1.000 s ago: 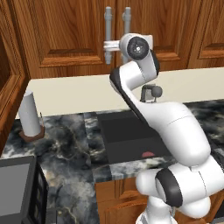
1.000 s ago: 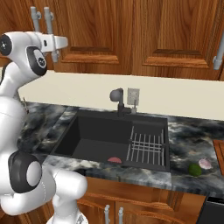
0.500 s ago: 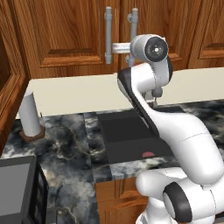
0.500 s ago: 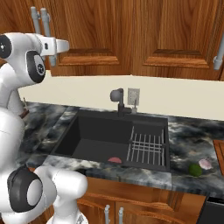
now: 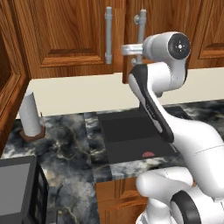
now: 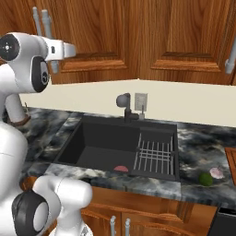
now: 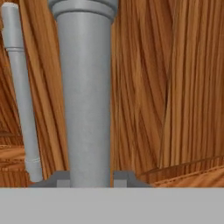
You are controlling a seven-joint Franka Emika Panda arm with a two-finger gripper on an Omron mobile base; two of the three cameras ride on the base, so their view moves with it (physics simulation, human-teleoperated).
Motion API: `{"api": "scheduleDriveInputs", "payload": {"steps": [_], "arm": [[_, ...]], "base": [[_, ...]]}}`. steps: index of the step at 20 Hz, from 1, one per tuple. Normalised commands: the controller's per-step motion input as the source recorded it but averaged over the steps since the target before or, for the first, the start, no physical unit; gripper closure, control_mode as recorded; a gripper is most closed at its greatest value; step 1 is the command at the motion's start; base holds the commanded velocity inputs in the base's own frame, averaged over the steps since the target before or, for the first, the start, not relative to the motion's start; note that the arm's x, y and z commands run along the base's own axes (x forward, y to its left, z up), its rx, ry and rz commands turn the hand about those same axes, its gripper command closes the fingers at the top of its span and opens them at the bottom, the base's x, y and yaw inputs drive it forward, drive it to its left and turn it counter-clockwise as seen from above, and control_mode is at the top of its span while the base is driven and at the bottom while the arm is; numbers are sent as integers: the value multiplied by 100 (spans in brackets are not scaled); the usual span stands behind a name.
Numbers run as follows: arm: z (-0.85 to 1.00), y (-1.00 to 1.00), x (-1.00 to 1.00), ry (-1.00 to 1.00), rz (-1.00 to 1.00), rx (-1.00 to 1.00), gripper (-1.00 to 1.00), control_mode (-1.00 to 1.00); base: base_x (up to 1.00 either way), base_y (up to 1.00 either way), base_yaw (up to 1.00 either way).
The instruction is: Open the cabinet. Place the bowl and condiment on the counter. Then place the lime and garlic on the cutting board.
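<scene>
Both tool (image 7: 91,178) jaws around handle (image 7: 85,94)

Cream backsplash wall (image 6: 184,99) — dark sink (image 6: 106,147) — wooden base cabinets (image 6: 152,216).

gripper (image 5: 138,48) clamped on right cabinet (image 5: 74,35) handle (image 5: 141,33), door ajar

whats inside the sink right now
In the sink sit a wire rack on its right side and a small red thing at the front of the basin floor. The near wall hides the floor's front strip.
</scene>
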Motion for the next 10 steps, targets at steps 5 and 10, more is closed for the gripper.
{"api": "scheduleDriveInputs", "payload": {"steps": [5, 10], "arm": [[-2, -43, -39, 5, 7, 2, 100, -100], [-5, -49, -46, 2, 6, 2, 100, -100]], "base": [[0, 0, 0], [0, 0, 0]]}}
